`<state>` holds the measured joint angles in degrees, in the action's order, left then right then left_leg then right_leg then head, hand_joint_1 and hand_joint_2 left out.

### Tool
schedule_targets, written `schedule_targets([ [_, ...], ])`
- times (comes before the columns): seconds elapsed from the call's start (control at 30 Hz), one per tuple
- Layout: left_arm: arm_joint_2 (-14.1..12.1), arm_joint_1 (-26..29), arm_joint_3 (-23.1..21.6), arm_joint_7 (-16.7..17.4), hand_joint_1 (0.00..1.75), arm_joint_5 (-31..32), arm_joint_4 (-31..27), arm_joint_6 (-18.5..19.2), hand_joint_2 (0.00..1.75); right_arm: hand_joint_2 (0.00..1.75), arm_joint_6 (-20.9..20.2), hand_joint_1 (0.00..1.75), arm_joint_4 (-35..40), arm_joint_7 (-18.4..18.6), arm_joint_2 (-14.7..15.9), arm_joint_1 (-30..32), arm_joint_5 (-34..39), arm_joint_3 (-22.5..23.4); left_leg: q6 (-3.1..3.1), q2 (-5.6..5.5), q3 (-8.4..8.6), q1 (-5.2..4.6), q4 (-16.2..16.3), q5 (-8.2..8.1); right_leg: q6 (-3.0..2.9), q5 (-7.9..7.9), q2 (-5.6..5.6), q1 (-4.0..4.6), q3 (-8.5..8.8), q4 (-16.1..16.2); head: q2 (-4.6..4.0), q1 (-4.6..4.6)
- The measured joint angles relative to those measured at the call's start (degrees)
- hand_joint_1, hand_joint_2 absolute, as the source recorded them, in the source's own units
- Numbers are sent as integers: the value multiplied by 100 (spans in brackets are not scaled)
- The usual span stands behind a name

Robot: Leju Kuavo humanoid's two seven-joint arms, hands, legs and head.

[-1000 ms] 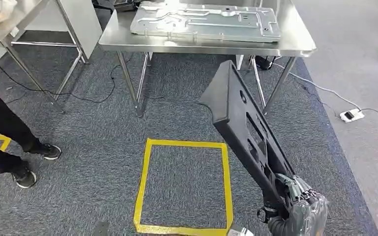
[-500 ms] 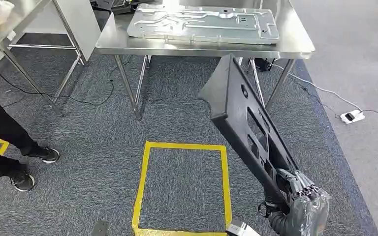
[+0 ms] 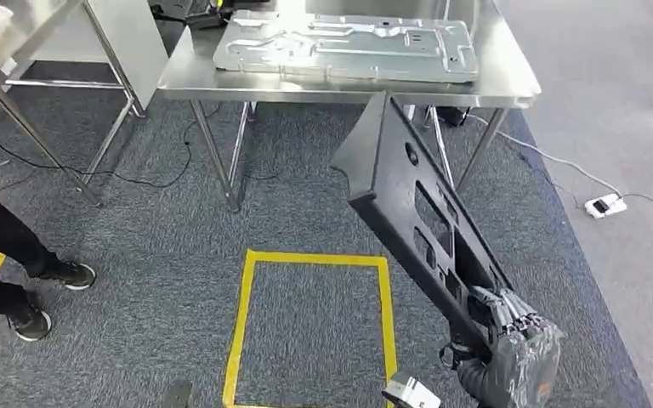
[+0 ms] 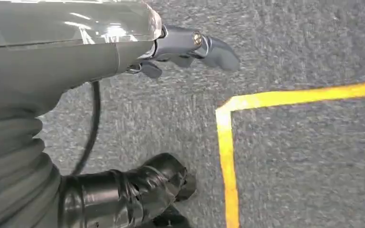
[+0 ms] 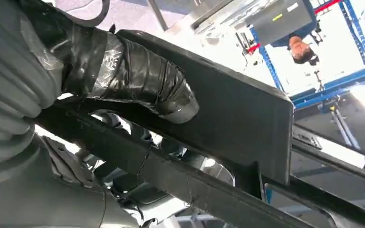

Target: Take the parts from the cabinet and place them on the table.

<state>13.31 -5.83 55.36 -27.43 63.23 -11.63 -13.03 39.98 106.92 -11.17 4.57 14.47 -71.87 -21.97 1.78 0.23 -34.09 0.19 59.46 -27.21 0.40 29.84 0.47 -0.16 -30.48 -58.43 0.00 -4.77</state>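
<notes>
Grey carpet (image 3: pixel 136 229), yellow tape square (image 3: pixel 242 323), steel tables (image 3: pixel 510 85).

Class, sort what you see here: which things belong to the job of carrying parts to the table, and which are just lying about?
Part of the job:
long black plastic panel with cut-outs
right hand gripping its lower end
shiny steel table
flat silver stamped metal sheet lying on the table

Just lying about:
yellow tape square on the carpet
white power strip
person's black shoes
</notes>
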Motion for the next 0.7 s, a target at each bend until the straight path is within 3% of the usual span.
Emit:
schedule_targets([
  [0.07,0,-9,-4,0,0,4,0,0,175,175,2,175,15,22,0,-11,-63,2,79,2,85,57,-98,23,75,115,-19,-18,-17,-180,-2,-7],
  [0.1,0,-17,-9,0,0,4,0,0,175,175,2,175,26,22,2,-29,-81,2,106,7,98,58,-99,12,101,293,-21,-25,-186,-498,0,-2],
  [0.17,2,-16,-17,0,0,9,0,11,175,175,2,175,35,33,7,-32,-116,2,130,12,124,56,-98,-23,151,684,-21,-60,-717,-1441,-2,-2],
  [0.2,2,-12,-20,0,0,13,0,17,175,175,2,175,35,46,11,-29,-131,4,123,12,137,56,-97,-41,167,727,-21,-68,-923,-1746,0,-2],
  [0.23,2,-7,-20,0,0,13,0,17,175,175,2,175,35,66,11,-29,-144,11,121,11,167,59,-97,-62,178,617,-22,-81,-1001,-1783,0,-2],
  [0.27,2,-3,-20,0,0,13,0,17,175,175,2,175,42,74,11,-30,-160,24,106,6,208,62,-97,-89,182,369,-24,-99,-930,-1531,0,-2],
  [0.33,7,-3,-20,0,0,13,0,17,175,175,2,175,68,79,20,-31,-177,50,69,-1,317,70,-97,-156,166,-252,-44,-119,-491,-516,-2,-4],
  [0.37,7,-2,-20,0,0,13,0,17,175,175,2,175,79,81,26,-36,-177,57,32,1,309,71,-99,-187,147,-322,-64,-115,-335,-136,-2,-7],
  [0.4,7,-14,-22,-2,0,11,0,17,175,175,2,175,85,81,33,-40,-177,59,-18,-7,329,36,-81,-223,119,-261,-62,-58,-305,-82,0,-4],
  [0.5,11,-15,-24,-2,0,11,0,17,175,175,2,175,111,83,39,-37,-179,70,-107,10,366,46,-159,-231,11,-240,-31,-31,-321,-91,0,0],
  [0.53,11,-20,-24,-2,0,13,0,17,175,175,2,175,127,85,37,-34,-186,79,-155,14,387,46,-145,-267,-56,-268,-14,-89,-270,-17,0,2],
  [0.57,11,-21,-26,-2,0,15,0,17,175,175,2,175,149,85,37,-28,-201,83,-167,10,382,65,-34,-320,-82,-267,-21,-86,-231,11,0,-2],
  [0.6,11,-22,-26,-2,0,15,0,15,175,175,2,175,166,85,37,-34,-212,94,-167,8,234,64,264,-507,-133,-249,-36,-81,-206,21,0,2],
  [0.67,11,-12,-28,-2,0,15,0,17,175,175,2,175,190,83,37,-31,-218,105,-185,5,-273,65,1215,-937,-186,-210,-43,-56,-174,18,-2,0],
  [0.7,11,-1,-28,-2,0,13,0,17,175,175,2,175,190,79,37,-29,-218,114,-189,5,-503,65,1594,-1033,-203,-192,-40,-41,-159,15,-2,0],
])
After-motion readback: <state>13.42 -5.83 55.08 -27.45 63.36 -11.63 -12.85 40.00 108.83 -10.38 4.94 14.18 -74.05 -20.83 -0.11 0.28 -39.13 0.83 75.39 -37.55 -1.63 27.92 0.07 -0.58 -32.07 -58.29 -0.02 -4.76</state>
